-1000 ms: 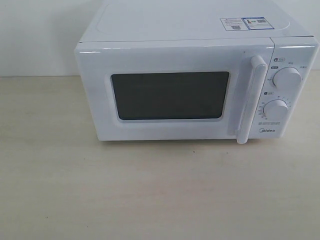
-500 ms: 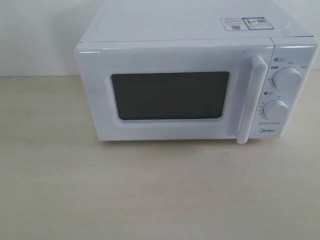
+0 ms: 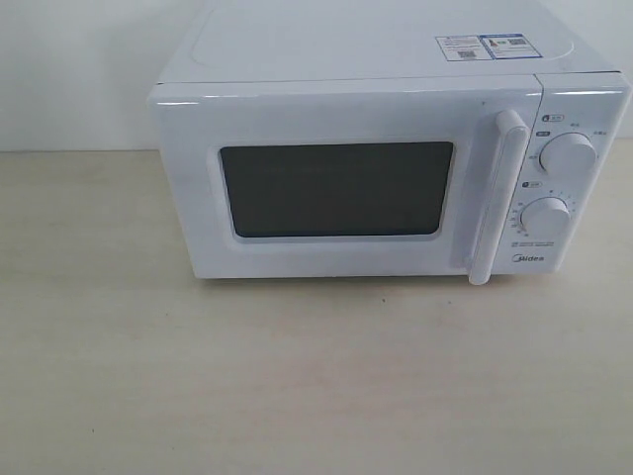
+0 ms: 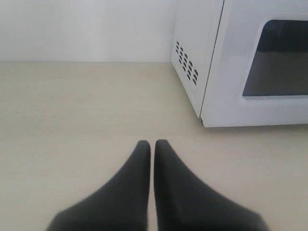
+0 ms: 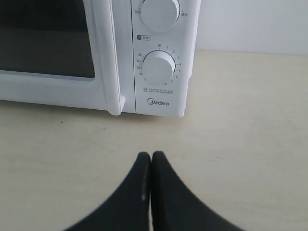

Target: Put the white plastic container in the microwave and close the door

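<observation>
- Facing me, the white Midea microwave [image 3: 376, 59] stands upright on the surface [image 3: 297, 376], two round dials [image 3: 568, 153] at its right.
- Its door [image 3: 336, 259] is closed flush, with a dark window [image 3: 336, 188] and a vertical bar handle [image 3: 495, 198].

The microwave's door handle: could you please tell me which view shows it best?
The exterior view: the whole handle shows, top to bottom. The right wrist view catches only its lower part; the left wrist view misses it.

The left fingers [image 4: 127, 197] are pressed together, well short of the microwave.
</observation>
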Tool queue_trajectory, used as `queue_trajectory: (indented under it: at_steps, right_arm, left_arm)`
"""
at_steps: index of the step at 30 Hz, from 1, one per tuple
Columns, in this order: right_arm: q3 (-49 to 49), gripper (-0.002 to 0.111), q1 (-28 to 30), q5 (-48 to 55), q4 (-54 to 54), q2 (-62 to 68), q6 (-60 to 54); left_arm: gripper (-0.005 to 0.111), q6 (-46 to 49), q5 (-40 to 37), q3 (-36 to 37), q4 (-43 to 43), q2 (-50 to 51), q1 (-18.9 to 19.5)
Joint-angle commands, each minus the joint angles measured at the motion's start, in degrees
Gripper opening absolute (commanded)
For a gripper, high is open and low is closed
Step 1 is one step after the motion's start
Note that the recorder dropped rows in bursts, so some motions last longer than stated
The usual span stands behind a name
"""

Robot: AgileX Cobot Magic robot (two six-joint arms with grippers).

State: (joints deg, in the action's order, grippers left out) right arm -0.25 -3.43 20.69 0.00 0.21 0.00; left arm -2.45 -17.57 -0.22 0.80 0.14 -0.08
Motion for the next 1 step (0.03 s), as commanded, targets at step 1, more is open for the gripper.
queue_trajectory:
  at_steps: [1]
  right_arm:
    - [0.3,0.000,0.2,0.0,0.0,-0.2,0.0]
  left_arm:
    - [0.004,-0.5,-0.1,0.2,-0.2,-0.1,0.2]
